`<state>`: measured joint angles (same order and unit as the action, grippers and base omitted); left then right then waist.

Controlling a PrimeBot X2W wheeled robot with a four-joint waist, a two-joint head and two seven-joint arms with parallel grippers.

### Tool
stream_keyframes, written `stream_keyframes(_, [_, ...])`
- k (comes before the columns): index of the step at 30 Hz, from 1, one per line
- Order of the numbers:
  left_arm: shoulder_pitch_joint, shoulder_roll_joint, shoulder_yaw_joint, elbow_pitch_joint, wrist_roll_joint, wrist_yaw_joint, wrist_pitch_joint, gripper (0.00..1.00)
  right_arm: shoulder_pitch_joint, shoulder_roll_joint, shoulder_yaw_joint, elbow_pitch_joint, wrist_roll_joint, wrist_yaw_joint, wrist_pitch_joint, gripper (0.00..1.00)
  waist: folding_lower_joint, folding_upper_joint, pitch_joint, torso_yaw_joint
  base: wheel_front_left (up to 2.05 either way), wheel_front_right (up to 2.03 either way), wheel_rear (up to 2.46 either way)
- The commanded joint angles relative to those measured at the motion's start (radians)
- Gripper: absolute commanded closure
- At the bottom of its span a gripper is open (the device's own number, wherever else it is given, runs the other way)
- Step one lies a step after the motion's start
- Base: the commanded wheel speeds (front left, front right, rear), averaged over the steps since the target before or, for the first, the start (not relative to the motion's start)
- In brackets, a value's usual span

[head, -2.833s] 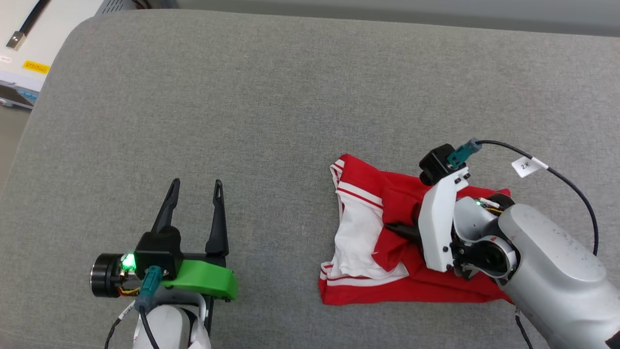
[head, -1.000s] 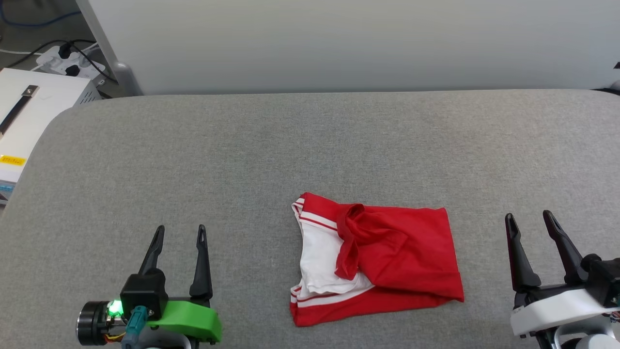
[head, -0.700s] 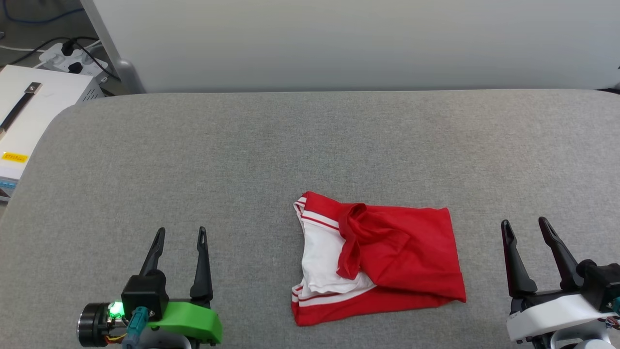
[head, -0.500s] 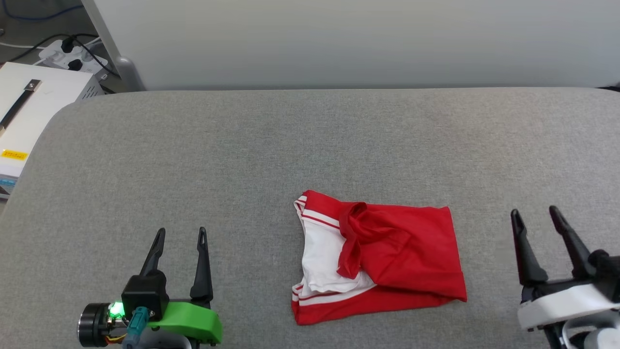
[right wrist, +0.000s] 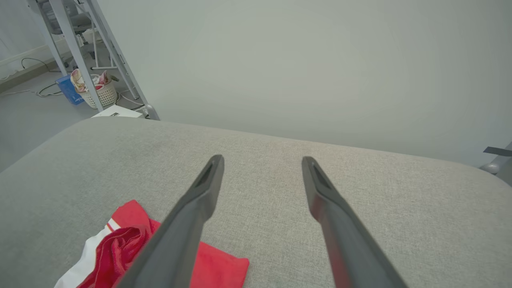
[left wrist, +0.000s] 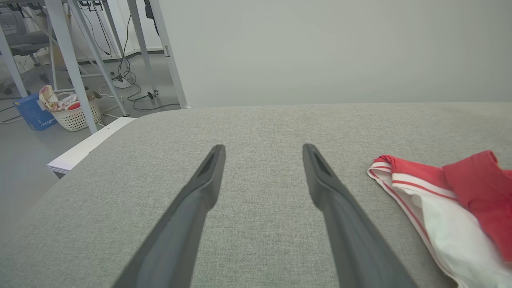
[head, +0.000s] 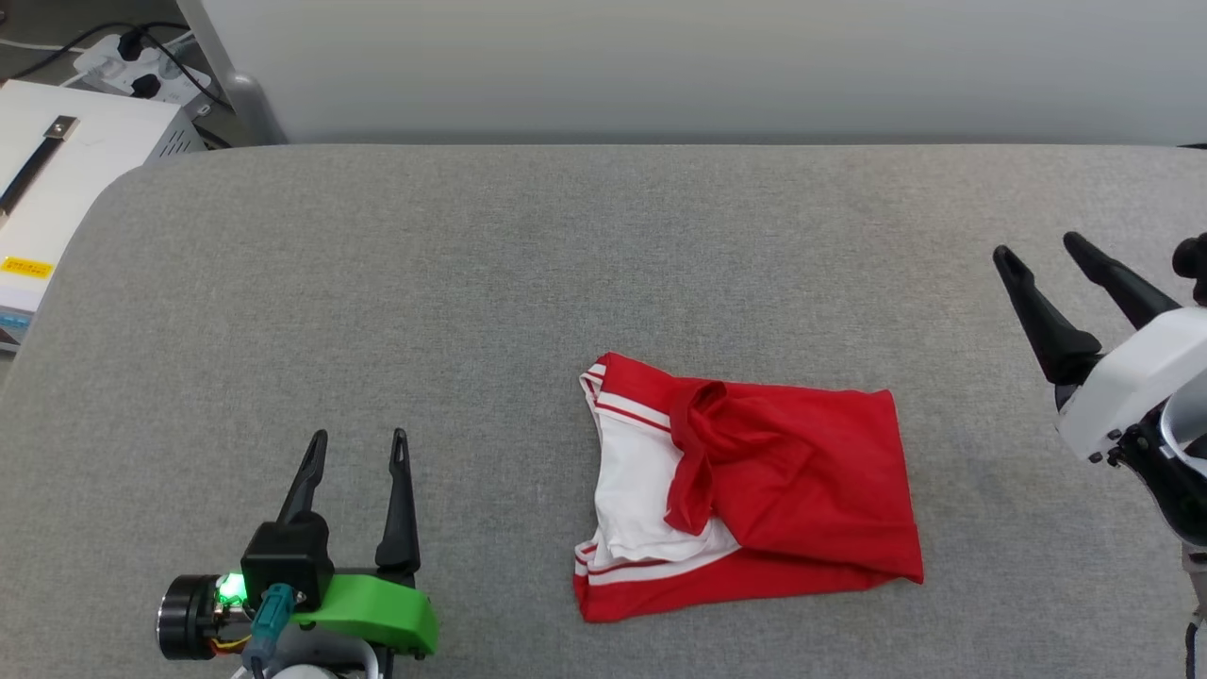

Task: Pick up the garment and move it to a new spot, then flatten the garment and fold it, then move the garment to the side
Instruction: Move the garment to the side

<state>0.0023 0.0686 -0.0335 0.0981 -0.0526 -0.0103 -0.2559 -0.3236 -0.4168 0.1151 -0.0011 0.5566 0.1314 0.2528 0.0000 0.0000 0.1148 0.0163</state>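
The garment (head: 754, 486) lies folded in a compact red bundle with a white sleeve and striped trim facing left, on the grey padded table (head: 528, 264), a little right of centre and near the front. It also appears at the right edge of the left wrist view (left wrist: 444, 200) and at the lower left of the right wrist view (right wrist: 132, 248). My left gripper (head: 358, 441) rests open at the lower left, well clear of the cloth. My right gripper (head: 1037, 247) hangs open at the right edge, raised and apart from the garment. Neither holds anything.
A white box (head: 57, 189) with a black strap stands off the table's left edge, a power strip (head: 132, 66) behind it. A pale wall panel (head: 660, 66) runs along the table's far side. A basket (left wrist: 76, 112) sits on the floor far left.
My right gripper has risen and moved away from the front edge, and has opened. The head camera has tilted slightly. The garment and left gripper lie as before.
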Motion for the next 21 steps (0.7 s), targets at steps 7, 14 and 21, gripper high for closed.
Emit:
stream_keyframes(7, [-0.042,-0.007,-0.007,-0.003,-0.006,-0.005,-0.006,0.00,-0.018,-0.074,0.084,0.058,0.224,-0.001,0.348,0.00,0.0000,0.0000,0.040,0.020,0.00,0.00,0.00])
stream_keyframes(14, [-0.077,-0.010,-0.021,-0.005,-0.007,-0.009,-0.006,0.00,0.016,-0.045,0.113,0.152,0.342,-0.001,0.483,0.00,0.0000,0.0000,0.085,0.053,0.00,0.00,0.00])
stream_keyframes(21, [-0.102,-0.012,-0.028,-0.007,-0.006,-0.008,-0.006,0.00,0.014,0.008,0.150,0.259,0.361,-0.001,0.462,0.00,0.0000,0.0000,0.132,0.079,0.00,0.00,0.00])
